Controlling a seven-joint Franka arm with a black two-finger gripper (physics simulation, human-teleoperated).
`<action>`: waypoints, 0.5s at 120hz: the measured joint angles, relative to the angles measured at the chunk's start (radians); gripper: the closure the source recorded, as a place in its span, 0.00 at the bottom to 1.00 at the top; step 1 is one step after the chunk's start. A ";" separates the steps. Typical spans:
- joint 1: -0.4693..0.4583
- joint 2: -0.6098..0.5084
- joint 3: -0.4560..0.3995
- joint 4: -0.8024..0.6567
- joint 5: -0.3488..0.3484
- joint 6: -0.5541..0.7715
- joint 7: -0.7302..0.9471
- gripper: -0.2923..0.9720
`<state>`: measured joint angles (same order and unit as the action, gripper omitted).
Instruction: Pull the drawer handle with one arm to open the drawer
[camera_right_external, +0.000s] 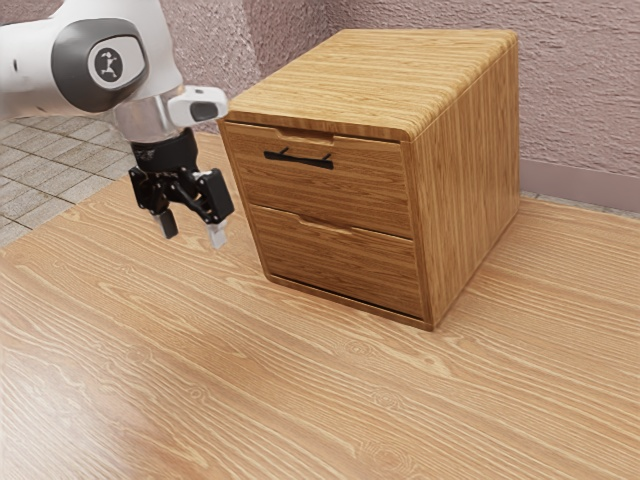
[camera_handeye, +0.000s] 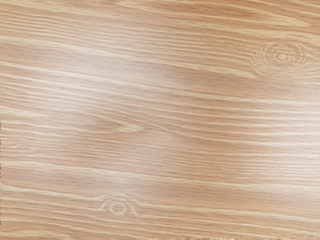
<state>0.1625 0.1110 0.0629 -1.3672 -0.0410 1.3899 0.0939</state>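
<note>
Pale wood-grain tabletop (camera_right_external: 300, 400) fills the lower half of the exterior view and runs back to a rough, pinkish-grey plastered wall (camera_right_external: 580, 80) across the top of the frame; a strip of grey floor tiles (camera_right_external: 40, 180) shows at the middle left edge. A two-drawer wooden cabinet (camera_right_external: 400, 80) stands on the table right of centre, its front turned toward the lower left. The upper drawer (camera_right_external: 340, 200) carries a slim black handle (camera_right_external: 299, 158) just under the cabinet top; its front sits flush with the cabinet's face, as does the plain lower drawer (camera_right_external: 340, 260). The white arm (camera_right_external: 90, 60) enters at the upper left. Its black gripper (camera_right_external: 193, 232) points down above the table, left of the cabinet and lower than the handle, apart from both; the two fingers stand spread with nothing between them. In the wrist view, knotted table grain (camera_handeye: 160, 120) lies beneath the hand.
</note>
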 joint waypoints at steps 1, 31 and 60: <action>0.000 0.000 0.000 0.000 0.000 0.000 0.001 0.23; 0.002 0.000 0.000 0.001 0.002 -0.005 0.038 0.23; 0.041 -0.111 -0.045 0.196 0.052 -0.007 0.344 0.23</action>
<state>0.2032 -0.0004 0.0182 -1.1717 0.0106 1.3832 0.4375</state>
